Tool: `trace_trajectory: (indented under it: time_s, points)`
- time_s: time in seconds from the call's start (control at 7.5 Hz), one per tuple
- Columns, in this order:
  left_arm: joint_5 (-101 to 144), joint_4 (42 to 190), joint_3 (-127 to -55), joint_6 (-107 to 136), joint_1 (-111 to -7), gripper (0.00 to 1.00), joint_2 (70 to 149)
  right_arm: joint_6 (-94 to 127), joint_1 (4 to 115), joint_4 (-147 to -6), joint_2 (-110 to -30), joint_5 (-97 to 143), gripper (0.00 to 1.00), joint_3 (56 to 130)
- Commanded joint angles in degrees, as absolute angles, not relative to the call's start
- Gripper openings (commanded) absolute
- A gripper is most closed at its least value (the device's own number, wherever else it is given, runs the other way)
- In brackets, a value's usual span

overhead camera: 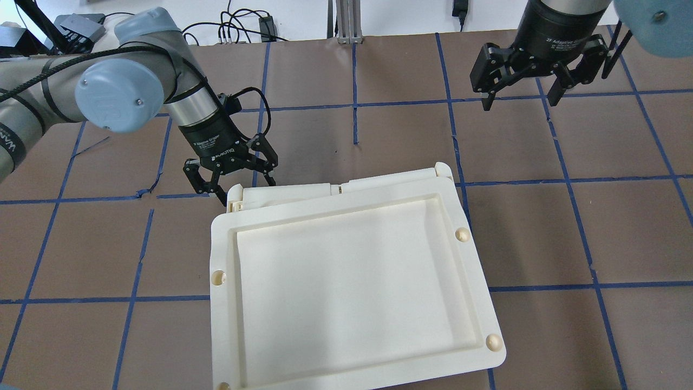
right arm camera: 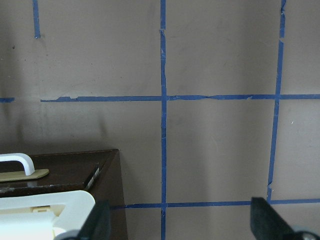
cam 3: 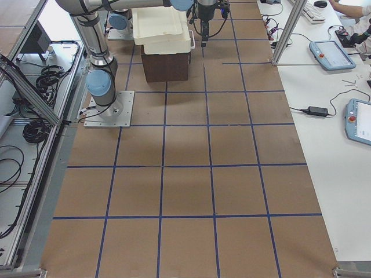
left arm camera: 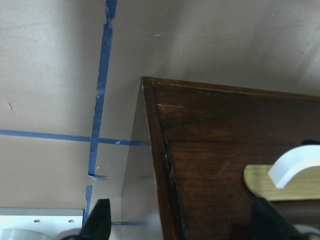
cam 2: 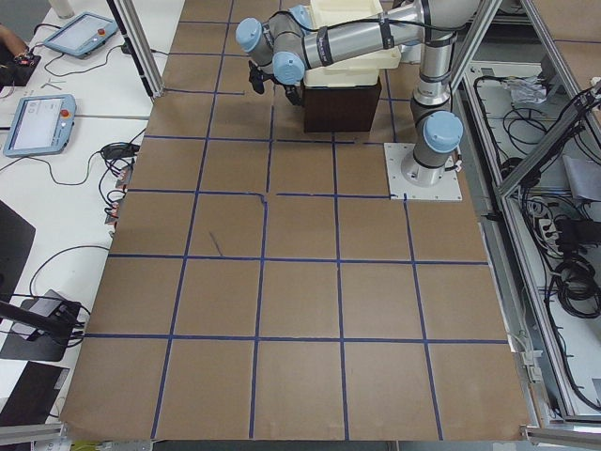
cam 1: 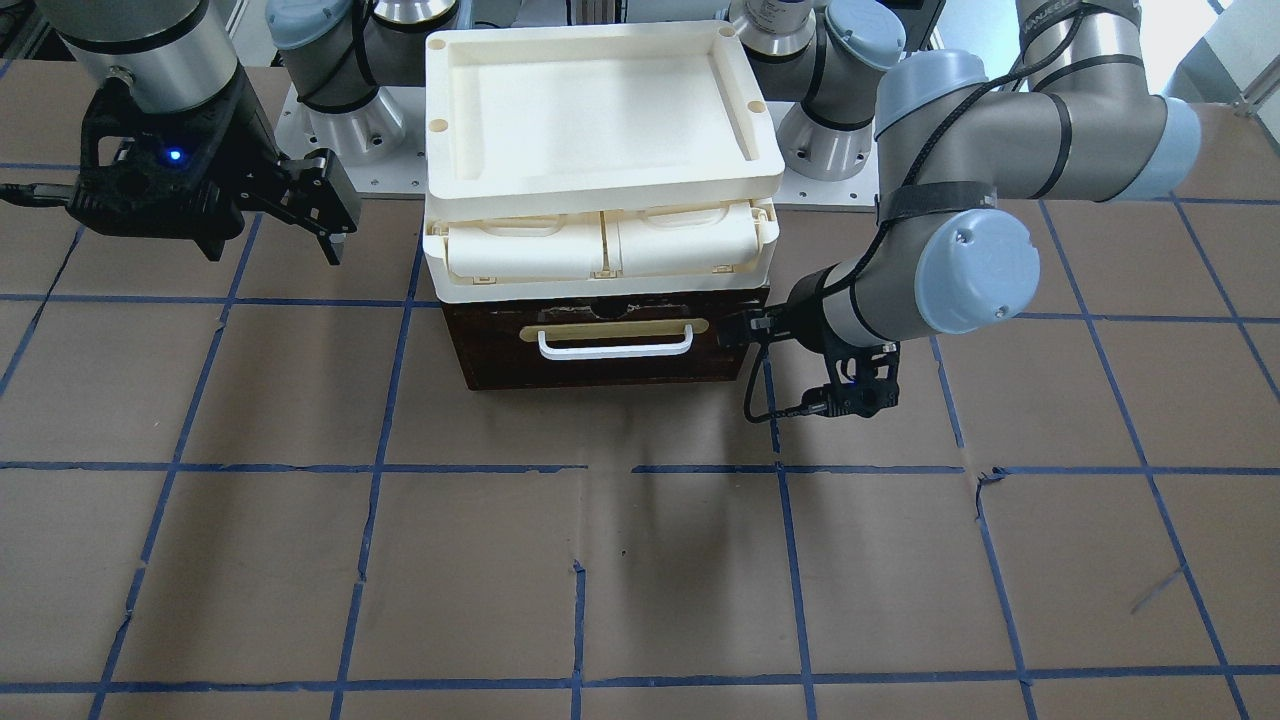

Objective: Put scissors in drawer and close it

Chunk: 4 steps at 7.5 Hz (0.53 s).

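**The drawer (cam 1: pixel 600 362) is pushed shut; the scissors cannot be seen.**

The drawer's dark brown front with its white handle (cam 1: pixel 615 347) sits flat in a dark box. The box stands at the middle of the surface (cam 1: pixel 300 560) edge by the robot, under a cream tray (cam 1: pixel 440 100). The left fingers (overhead camera: pixel 247 192) hang just beside the box's front corner on the robot's left, spread wide and holding nothing. The right fingers (overhead camera: pixel 520 103) hang above the surface on the robot's right, well apart from the box, also spread wide and holding nothing.
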State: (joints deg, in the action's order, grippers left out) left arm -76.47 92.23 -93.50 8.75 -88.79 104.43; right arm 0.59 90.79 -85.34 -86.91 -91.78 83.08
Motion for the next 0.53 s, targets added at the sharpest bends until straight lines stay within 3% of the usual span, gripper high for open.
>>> trace_trajectory:
  time_s: [0.0, 0.4]
  points:
    - [-80.56, 77.56, -91.15, 7.92, -88.33, 1.0, 103.01, 0.35, 90.79, -85.34, -86.92, -91.85, 1.0, 83.14]
    - [-91.5, 81.61, -89.3, 6.06, -85.18, 1.0, 96.79, -0.09, 90.79, -85.34, -86.92, -91.85, 1.0, 83.14]
